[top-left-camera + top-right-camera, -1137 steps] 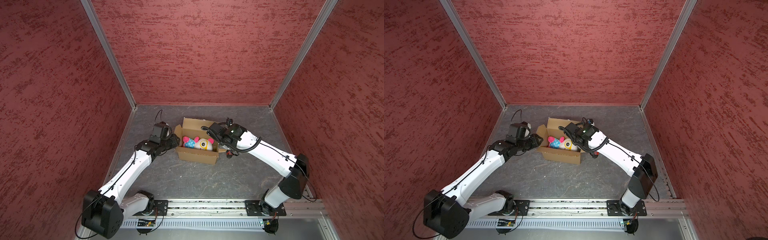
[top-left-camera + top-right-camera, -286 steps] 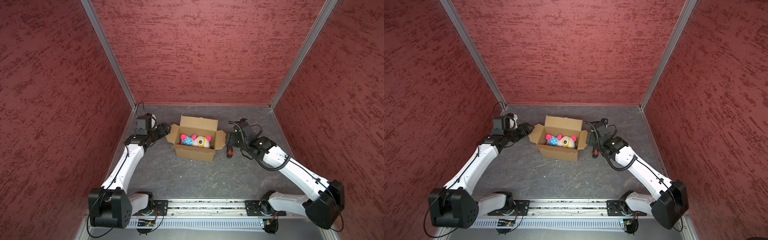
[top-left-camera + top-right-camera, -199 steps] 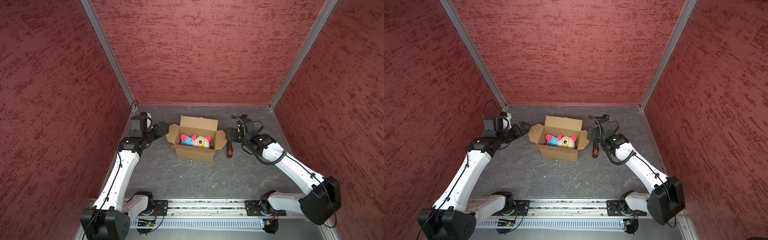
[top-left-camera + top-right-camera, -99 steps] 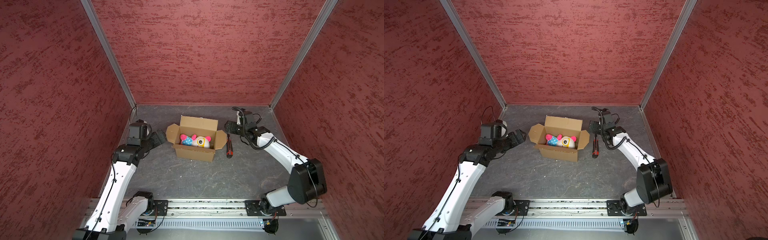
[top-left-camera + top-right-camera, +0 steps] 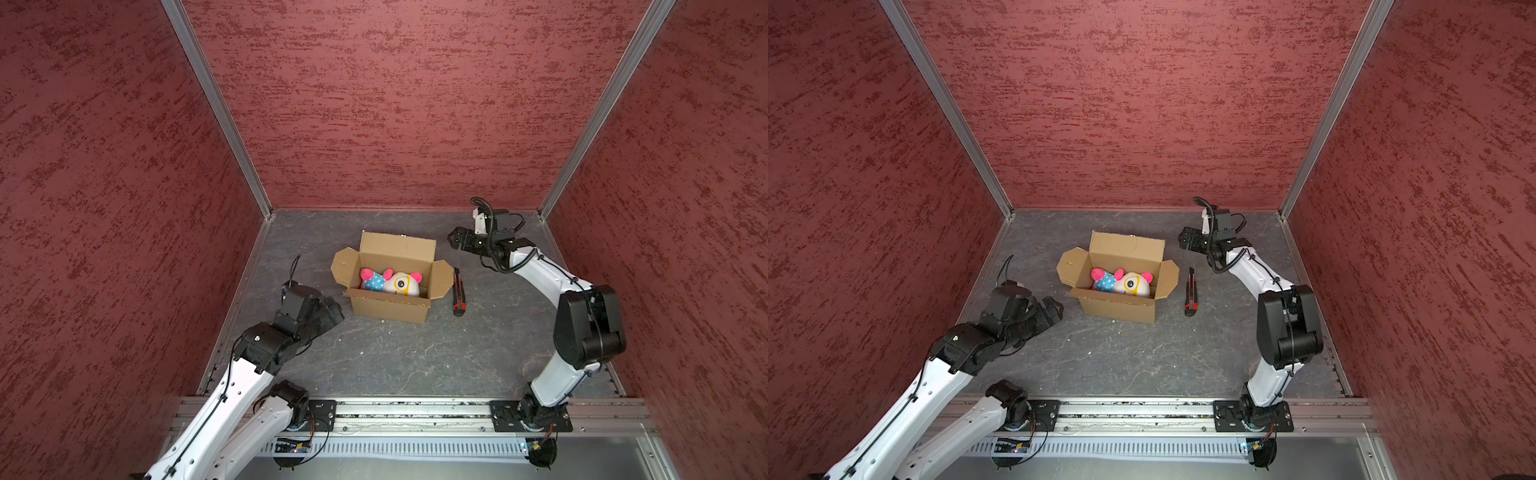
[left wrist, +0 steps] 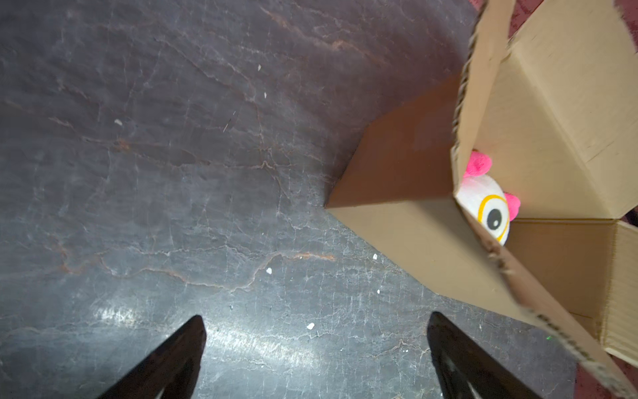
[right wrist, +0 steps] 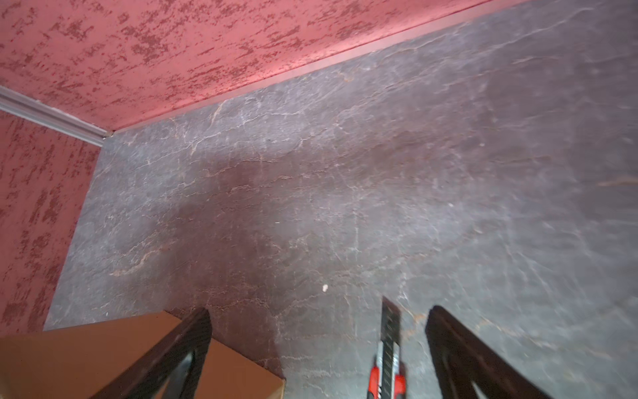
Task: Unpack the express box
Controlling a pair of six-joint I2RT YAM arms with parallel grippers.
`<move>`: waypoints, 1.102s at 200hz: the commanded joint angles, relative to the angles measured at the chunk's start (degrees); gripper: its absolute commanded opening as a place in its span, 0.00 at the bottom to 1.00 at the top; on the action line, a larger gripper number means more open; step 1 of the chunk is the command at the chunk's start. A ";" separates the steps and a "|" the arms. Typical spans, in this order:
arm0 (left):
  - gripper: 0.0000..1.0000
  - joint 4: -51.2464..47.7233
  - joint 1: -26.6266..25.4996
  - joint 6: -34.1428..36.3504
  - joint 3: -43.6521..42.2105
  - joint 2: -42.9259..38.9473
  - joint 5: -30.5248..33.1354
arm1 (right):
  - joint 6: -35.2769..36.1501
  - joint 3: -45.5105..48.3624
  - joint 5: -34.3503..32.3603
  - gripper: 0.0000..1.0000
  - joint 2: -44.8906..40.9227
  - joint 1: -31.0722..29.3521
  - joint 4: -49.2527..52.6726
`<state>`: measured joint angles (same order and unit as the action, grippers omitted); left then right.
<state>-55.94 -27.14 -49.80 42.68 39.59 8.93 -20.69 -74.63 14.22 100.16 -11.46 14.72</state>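
Observation:
The express box [image 5: 390,308] [image 5: 1116,311] stands mid-floor with all its flaps folded outward. A pink, blue and white plush toy [image 5: 392,283] [image 5: 1126,283] lies inside it. My left gripper [image 5: 335,311] [image 5: 1055,309] hovers open and empty off the box's front left corner; the left wrist view shows bare floor between its fingertips [image 6: 317,319], with the box [image 6: 414,235] and the toy [image 6: 490,207] beyond. My right gripper [image 5: 453,240] [image 5: 1183,242] is open and empty, up behind the box's right flap [image 7: 321,312].
A red-and-black utility knife [image 5: 458,293] [image 5: 1191,293] [image 7: 390,345] lies on the dark stone floor just right of the box [image 7: 86,355]. Red textured walls close in the left, back and right. A metal rail [image 5: 415,411] runs along the front.
Both open grippers have drawn away from the box flaps. The left one swung toward the front, the right one toward the back wall with its elbow raised. Box and toy shifted slightly left and back; the knife stayed put.

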 commanded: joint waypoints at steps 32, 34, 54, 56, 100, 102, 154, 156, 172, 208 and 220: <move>1.00 4.80 -8.66 -12.72 -7.35 0.72 5.72 | 2.47 -4.97 7.54 0.99 4.89 0.26 -3.27; 1.00 5.34 -8.77 -12.76 -7.54 1.09 5.68 | 2.49 -5.03 7.81 0.99 4.99 0.29 -3.31; 1.00 11.56 -9.34 -12.40 -9.08 5.21 4.29 | 3.28 -5.21 10.00 0.98 5.81 0.30 -3.36; 1.00 12.26 -9.34 -12.29 -9.23 5.69 4.18 | 3.35 -5.18 10.23 0.98 5.83 0.30 -3.33; 1.00 24.00 -8.27 -9.25 -9.22 15.59 1.88 | 5.80 -3.69 13.16 0.98 4.88 0.27 -2.59; 1.00 24.45 -8.17 -9.08 -9.13 15.95 1.70 | 5.98 -3.62 13.32 0.98 4.83 0.29 -2.50; 1.00 31.15 -4.50 -4.76 -7.35 22.94 -0.86 | 6.80 -0.44 16.64 0.98 3.43 -0.14 -3.39; 1.00 31.33 -4.33 -4.64 -7.28 23.06 -0.98 | 6.87 -0.37 16.68 0.98 3.43 -0.20 -3.41; 1.00 32.55 -3.01 -3.83 -7.44 24.00 -1.94 | 7.47 0.17 16.81 0.98 3.15 -0.96 -3.25; 1.00 34.84 0.28 -1.93 -8.46 25.32 -4.05 | 7.87 1.74 16.82 0.99 2.12 -2.76 -4.07; 1.00 35.88 1.38 -1.39 -8.85 25.79 -4.93 | 7.60 2.28 16.82 0.99 1.82 -3.22 -4.16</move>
<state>-23.77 -27.64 -53.76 34.09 64.47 6.04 -14.44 -73.47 29.61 104.92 -13.45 12.45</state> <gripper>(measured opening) 0.996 0.987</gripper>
